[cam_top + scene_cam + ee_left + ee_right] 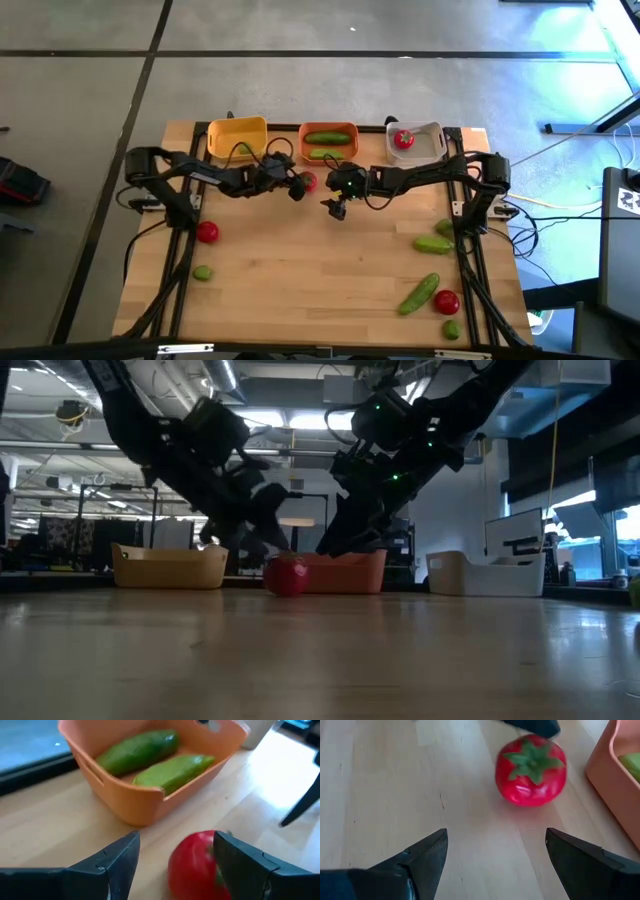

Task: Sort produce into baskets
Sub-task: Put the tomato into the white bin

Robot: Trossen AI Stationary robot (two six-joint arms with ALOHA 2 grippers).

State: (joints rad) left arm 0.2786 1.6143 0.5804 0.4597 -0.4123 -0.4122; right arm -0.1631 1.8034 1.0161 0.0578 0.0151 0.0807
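Tomato [309, 181] on desk [320, 270], just before orange basket [328, 141]; left gripper [296, 187] fingers apart just short of it, not clamped; right gripper [336, 205] beside tomato, fingers wide, empty.

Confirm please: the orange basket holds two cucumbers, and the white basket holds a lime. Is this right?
Not quite. The white basket holds a tomato, not a lime; the high view shows it. The orange basket does hold two cucumbers.
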